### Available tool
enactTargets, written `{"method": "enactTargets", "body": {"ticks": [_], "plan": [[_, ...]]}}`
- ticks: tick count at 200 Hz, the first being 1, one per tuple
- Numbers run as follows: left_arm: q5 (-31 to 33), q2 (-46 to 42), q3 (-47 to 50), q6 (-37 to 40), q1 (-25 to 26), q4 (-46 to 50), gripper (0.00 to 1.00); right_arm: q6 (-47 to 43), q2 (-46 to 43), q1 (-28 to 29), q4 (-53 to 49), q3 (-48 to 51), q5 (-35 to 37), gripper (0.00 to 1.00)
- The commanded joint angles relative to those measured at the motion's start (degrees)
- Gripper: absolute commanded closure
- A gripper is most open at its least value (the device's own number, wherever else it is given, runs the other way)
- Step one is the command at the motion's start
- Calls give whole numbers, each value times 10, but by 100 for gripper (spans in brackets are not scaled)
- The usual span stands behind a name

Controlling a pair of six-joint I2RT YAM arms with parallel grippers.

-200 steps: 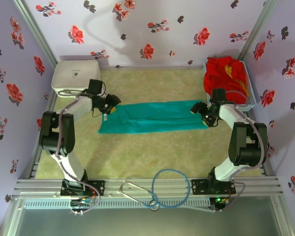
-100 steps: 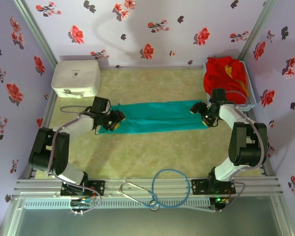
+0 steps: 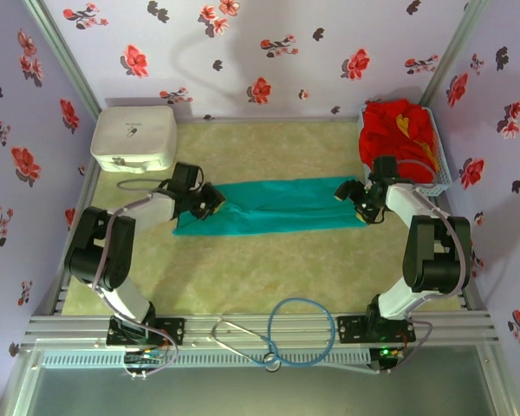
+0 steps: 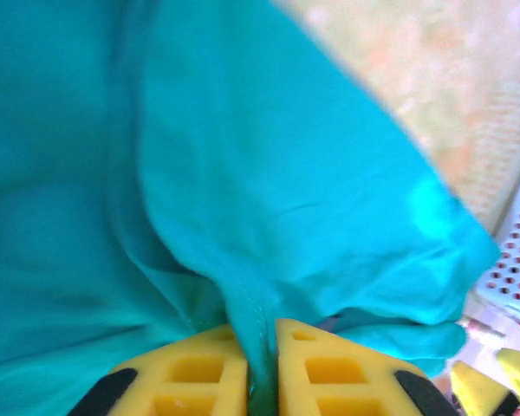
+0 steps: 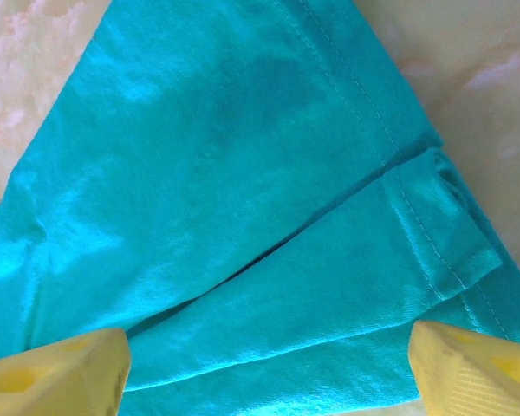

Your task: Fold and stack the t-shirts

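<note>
Pinching teal t-shirt (image 3: 277, 206) edge, left hand (image 3: 210, 201) clenched; right hand (image 3: 361, 198) released over opposite end. Fold judged partway; red t-shirts (image 3: 397, 130) beyond right hand unfolded, unstacked.

L arm (image 3: 100, 256) / R arm (image 3: 433, 251): white links, blk joints | cables (image 3: 139, 183): grey | pincer fingers (image 4: 191, 373): yellow w/ sq cut-outs

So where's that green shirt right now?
From above, the teal t-shirt lies stretched across the table, its left end pinched by the left gripper, its right end under the open right gripper.
</note>
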State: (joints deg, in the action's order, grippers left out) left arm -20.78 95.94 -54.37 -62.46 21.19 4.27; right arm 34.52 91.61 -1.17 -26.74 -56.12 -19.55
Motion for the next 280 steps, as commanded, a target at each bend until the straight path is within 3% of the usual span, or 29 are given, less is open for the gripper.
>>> {"method": "enactTargets", "body": {"ticks": [1,23,68,83,132,163,196,237,280], "plan": [[17,19,-61,43,10,53,91,2,-1,3,11,7,-8,16],[18,49,-100,60,14,66,100,4,1,3,15,8,-10,16],[43,124,-208,116,28,145,100,4,4,3,14,6,-11,16],[55,149,-242,136,34,178,80,3,3,3,13,6,-11,16],[104,166,-297,180,37,258,63,6,3,8,20,10,-18,16],[140,92,-245,200,27,287,56,-16,-1,30,-2,1,7,15],[138,18,-159,190,21,285,53,-11,11,47,15,-3,14,15],[120,6,-51,157,20,237,53,19,71,49,51,-10,-6,15],[149,-12,39,154,-3,204,54,14,73,35,63,33,31,15]]}}
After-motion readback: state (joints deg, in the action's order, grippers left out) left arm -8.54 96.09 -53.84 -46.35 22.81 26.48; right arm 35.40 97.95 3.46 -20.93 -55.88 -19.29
